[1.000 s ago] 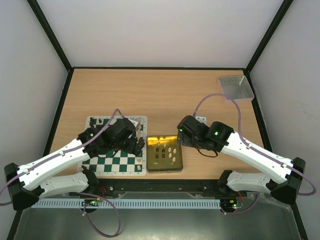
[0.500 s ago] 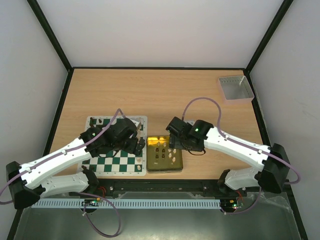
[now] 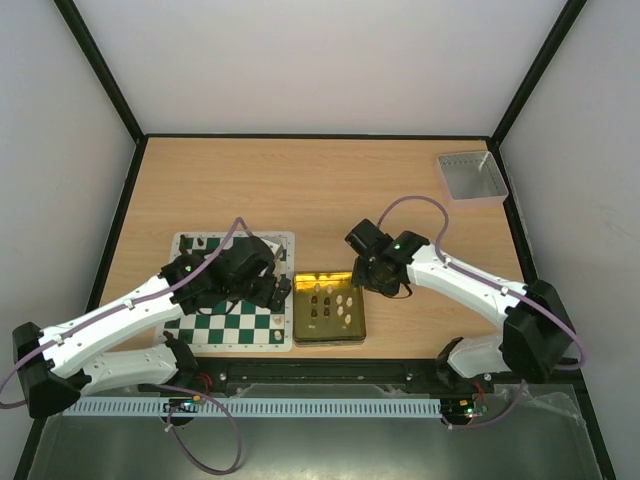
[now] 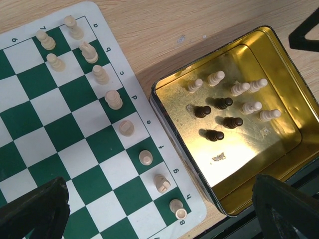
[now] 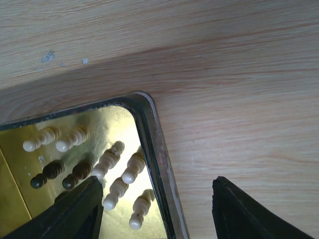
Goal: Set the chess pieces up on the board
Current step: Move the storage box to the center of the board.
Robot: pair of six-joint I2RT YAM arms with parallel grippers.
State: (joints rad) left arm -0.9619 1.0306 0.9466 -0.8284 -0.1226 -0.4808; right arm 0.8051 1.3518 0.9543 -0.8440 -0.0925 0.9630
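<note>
Left tool [image 4: 159,201] hangs spread wide and empty beside the yellow tray [image 4: 249,159] on the counter [image 4: 199,30], right tool [image 5: 155,189] spread and empty over the tray's far corner, cream chess pieces [image 4: 113,99] lining the board [image 4: 60,114] edge nearest the tray, six more and four dark ones inside it.

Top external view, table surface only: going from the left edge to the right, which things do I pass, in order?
board → yellow tray → grey tray, which sits far back by the right wall. Both arms overlap the first two, so they have no place in the order.
</note>
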